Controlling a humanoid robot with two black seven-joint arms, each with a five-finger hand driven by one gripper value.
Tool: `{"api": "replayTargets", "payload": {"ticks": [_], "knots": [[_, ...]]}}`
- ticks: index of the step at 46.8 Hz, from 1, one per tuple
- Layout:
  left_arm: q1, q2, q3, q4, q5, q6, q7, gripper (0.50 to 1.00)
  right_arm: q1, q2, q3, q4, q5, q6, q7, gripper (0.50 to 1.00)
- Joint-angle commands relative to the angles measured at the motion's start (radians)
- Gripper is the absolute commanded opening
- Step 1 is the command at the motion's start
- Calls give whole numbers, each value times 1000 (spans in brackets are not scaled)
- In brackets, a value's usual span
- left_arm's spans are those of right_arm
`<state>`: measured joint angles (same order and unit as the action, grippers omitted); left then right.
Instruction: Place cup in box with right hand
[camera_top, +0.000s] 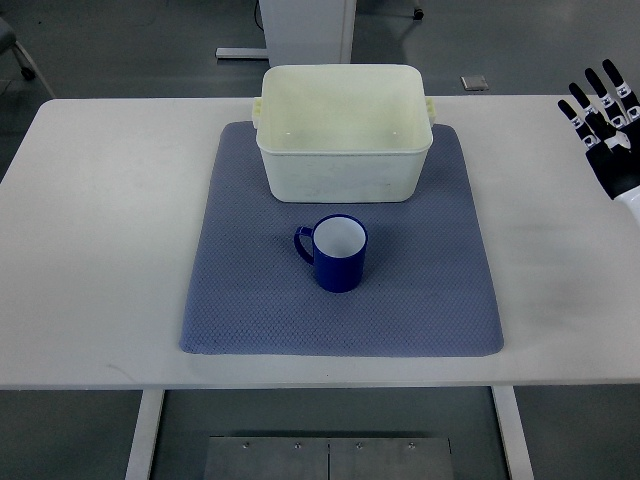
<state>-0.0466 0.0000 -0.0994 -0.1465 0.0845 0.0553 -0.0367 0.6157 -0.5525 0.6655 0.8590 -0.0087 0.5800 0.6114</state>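
One cup (338, 254) on the tabletop (100, 240): blue outside, white inside, upright, empty, handle pointing left. It sits near the middle of a grey-blue mat (420, 290), just in front of the box (343, 130) but not touching it. Box is cream plastic, open top, nothing inside, standing on the far edge of the mat with small lugs on its left and right rims. Right robot hand (608, 125) shows at the right edge, over the far right part of the tabletop, well apart from cup and box. Black and white fingers (592, 108) extended and spread, pointing far-left, holding nothing. Grey floor and a white pedestal base visible beyond the tabletop's far edge.
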Motion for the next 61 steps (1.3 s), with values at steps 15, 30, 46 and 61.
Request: {"api": "replayTargets", "payload": {"ticks": [15,30,46,61], "knots": [[1,0,0,-1,0,0,0,1000,-37,-23,0,114,-117,0,0,1000],[1,0,0,-1,0,0,0,1000,-57,-79,0,296,-214,-6,0,1000],[1,0,0,-1,0,0,0,1000,-102,-43,-10,344,-359,-34,0,1000],[1,0,0,-1,0,0,0,1000,-152,48,-14,344,-484,-133,0,1000]]}}
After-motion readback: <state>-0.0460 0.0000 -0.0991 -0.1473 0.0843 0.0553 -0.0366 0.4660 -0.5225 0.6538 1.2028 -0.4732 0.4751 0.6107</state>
